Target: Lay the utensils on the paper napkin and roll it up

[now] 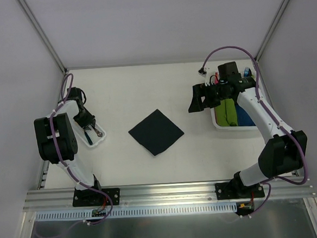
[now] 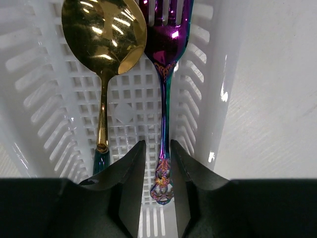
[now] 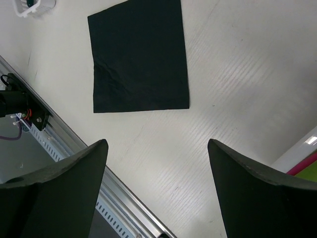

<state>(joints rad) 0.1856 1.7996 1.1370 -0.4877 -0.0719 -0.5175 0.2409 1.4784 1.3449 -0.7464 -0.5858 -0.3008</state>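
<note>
Lying flat on the table (image 1: pixel 118 94), the napkin (image 1: pixel 156 131) sits well apart from the white basket (image 2: pixel 39 99), where the left jaws stand slightly open astride the fork (image 2: pixel 163 54) handle, beside the spoon (image 2: pixel 104 34); the right jaws gape empty.

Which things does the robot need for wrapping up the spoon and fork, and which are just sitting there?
For the job:
- gold spoon
- fork
- black paper napkin

Just sitting there:
- white basket the spoon and fork lie in
- white bin by the right arm
- green roll inside that bin
</note>
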